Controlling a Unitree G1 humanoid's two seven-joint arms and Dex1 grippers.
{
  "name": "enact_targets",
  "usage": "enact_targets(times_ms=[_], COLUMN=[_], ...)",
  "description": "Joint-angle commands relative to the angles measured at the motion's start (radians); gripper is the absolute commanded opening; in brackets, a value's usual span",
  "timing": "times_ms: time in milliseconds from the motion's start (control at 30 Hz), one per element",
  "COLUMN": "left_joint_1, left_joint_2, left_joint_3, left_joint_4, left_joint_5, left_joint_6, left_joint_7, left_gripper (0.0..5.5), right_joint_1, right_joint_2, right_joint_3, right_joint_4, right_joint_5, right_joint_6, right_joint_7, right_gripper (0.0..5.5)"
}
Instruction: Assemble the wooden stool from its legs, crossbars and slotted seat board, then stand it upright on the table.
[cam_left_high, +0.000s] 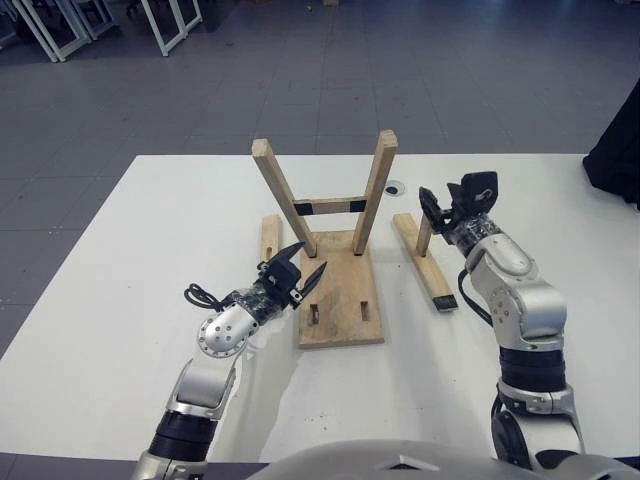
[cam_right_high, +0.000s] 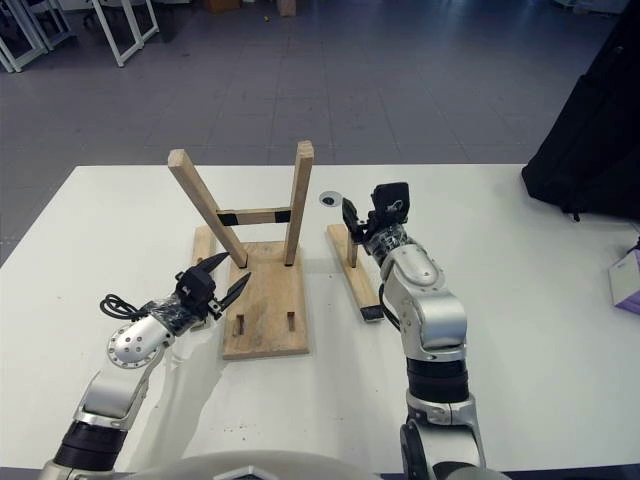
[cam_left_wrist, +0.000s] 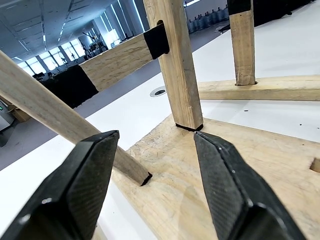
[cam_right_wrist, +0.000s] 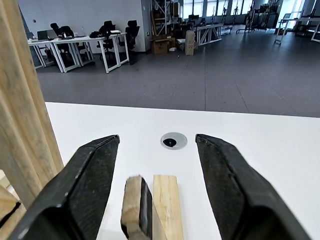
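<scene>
Seat board (cam_left_high: 345, 300) lies flat near the middle of the white table (cam_left_high: 120, 280). Two legs (cam_left_high: 283, 195) (cam_left_high: 376, 190) stand in its far slots and lean away from each other. A crossbar (cam_left_high: 328, 206) with black-wrapped ends joins them. The two slots towards the near edge are open holes.

The left gripper (cam_left_high: 314, 254) sits low at the board's left edge, its fingers spread wide and pointing at the foot of the left leg.

Towards the right edge, a loose bar (cam_left_high: 432, 280) lies flat with a short stub (cam_left_high: 425, 238) standing up from it. The right gripper (cam_left_high: 443, 207) hangs over that stub, fingers apart, gripping nothing. Another wooden piece (cam_left_high: 270, 235) lies just left of the board, and a round grommet (cam_left_high: 394, 187) sits near the far edge.
</scene>
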Motion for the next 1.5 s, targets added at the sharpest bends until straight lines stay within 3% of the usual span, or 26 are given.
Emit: enact_targets(times_ms=[33,300,467,567,800,1100,1267,1500], left_joint_1=[-0.004,-0.015,-0.023,-0.020,-0.016,-0.017,0.008,0.077], left_joint_2=[0.000,-0.007,-0.005,0.002,0.007,0.004,0.001,0.004], left_joint_3=[0.000,-0.008,-0.021,-0.018,-0.018,0.012,0.034,0.052], left_joint_4=[0.026,0.043,0.058,0.060,0.051,0.050,0.029,-0.025], left_joint_5=[0.016,0.017,0.019,0.016,0.015,0.011,0.010,0.005], left_joint_6=[-0.017,-0.017,-0.020,-0.021,-0.018,-0.032,-0.035,-0.014], left_joint_7=[0.012,0.014,-0.001,-0.004,-0.007,0.018,0.036,0.051], left_gripper=[2.75,2.75,2.75,2.75,2.75,2.75,2.75,2.75], right_joint_1=[-0.102,-0.253,-0.154,-0.133,-0.142,-0.203,0.006,0.365], right_joint_2=[0.020,-0.004,-0.024,-0.009,0.026,-0.015,-0.049,-0.041], right_joint_3=[-0.044,0.006,0.131,0.112,0.045,-0.126,-0.169,-0.099], right_joint_4=[-0.013,0.205,0.505,0.526,0.429,0.075,-0.030,-0.176], right_joint_5=[0.029,-0.059,-0.154,-0.136,-0.117,0.019,0.053,0.071], right_joint_6=[0.024,-0.086,-0.018,0.003,-0.084,-0.088,-0.042,0.028], right_joint_7=[-0.029,-0.006,0.039,0.045,0.024,0.035,0.052,0.079], right_gripper=[2.82,2.82,2.82,2.82,2.82,2.82,2.82,2.82])
